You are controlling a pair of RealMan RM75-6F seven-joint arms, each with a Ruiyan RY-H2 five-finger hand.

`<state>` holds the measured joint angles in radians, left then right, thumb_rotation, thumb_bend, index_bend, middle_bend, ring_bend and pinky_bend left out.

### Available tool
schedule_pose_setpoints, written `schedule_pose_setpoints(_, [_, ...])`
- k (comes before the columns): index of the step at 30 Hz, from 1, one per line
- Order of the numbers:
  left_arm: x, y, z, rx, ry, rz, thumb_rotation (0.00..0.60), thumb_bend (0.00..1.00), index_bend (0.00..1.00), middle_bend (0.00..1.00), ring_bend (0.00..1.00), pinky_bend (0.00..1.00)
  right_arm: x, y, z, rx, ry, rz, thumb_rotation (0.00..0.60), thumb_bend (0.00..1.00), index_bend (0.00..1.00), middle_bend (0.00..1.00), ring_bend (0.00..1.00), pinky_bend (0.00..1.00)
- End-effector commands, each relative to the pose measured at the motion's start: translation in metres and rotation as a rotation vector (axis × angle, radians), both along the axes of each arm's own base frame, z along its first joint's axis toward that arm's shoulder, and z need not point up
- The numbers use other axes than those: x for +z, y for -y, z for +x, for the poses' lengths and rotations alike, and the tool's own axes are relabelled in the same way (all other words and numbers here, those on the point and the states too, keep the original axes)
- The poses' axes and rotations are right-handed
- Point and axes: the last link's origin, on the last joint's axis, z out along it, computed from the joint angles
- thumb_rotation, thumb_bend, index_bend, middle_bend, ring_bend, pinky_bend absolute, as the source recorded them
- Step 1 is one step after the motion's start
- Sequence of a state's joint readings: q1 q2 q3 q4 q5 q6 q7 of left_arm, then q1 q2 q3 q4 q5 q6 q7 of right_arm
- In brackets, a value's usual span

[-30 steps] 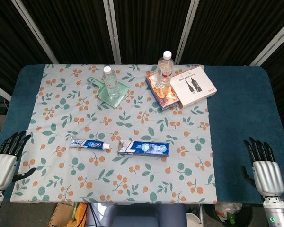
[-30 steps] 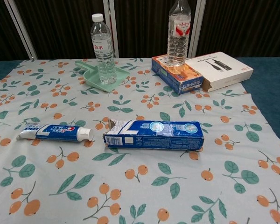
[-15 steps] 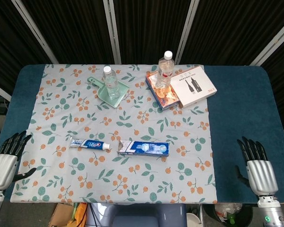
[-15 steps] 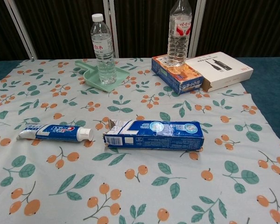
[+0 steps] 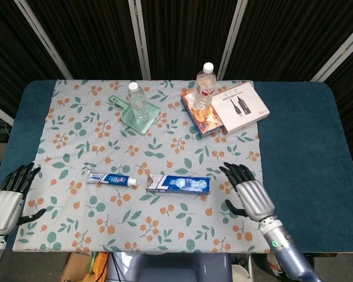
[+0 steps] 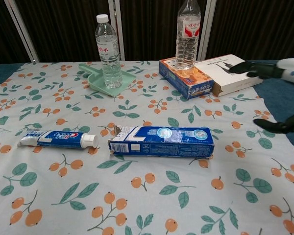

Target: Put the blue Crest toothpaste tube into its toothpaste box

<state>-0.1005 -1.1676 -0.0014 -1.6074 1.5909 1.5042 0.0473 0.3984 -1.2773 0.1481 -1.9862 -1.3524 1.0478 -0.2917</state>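
The blue Crest toothpaste tube [image 5: 111, 178] [image 6: 58, 139] lies flat on the flowered cloth, its white cap pointing right. Just right of it lies the blue toothpaste box [image 5: 179, 184] [image 6: 161, 141], its open flap end facing the tube's cap across a small gap. My right hand [image 5: 249, 195] [image 6: 277, 95] hovers open a little to the right of the box, fingers spread, holding nothing. My left hand [image 5: 7, 197] stays open at the table's front left corner, far from the tube; the chest view does not show it.
At the back stand a water bottle [image 5: 137, 102] on a green tray [image 5: 135, 115], a second bottle [image 5: 205, 86] on an orange-blue box [image 5: 201, 118], and a white box [image 5: 239, 106]. The blue tabletop [image 5: 306, 141] lies bare beyond the cloth.
My right hand has swung in from the front right table edge to just right of the toothpaste box. Tube, box and left hand have not moved.
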Motion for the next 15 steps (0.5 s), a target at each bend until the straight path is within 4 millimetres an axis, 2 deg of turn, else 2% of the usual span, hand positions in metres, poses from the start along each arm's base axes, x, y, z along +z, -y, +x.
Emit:
schedule_pose_setpoints(1, [0.000, 0.000, -0.001, 0.009, 0.006, -0.005, 0.600, 0.01, 0.02, 0.00, 0.01, 0.10, -0.034, 0.013, 0.028, 0.037, -0.009, 0.098, 0.600, 0.39, 0.00, 0.00, 0.00, 0.00])
schedule_pose_setpoints(6, [0.001, -0.001, -0.001, 0.018, 0.014, -0.013, 0.600, 0.01, 0.02, 0.00, 0.01, 0.10, -0.068, 0.025, 0.044, 0.034, -0.035, 0.162, 0.600, 0.37, 0.00, 0.00, 0.00, 0.00])
schedule_pose_setpoints(15, [0.000, -0.002, -0.001, 0.031, 0.029, -0.022, 0.600, 0.01, 0.02, 0.00, 0.01, 0.10, -0.102, 0.043, 0.055, -0.017, -0.057, 0.183, 0.600, 0.35, 0.00, 0.00, 0.00, 0.00])
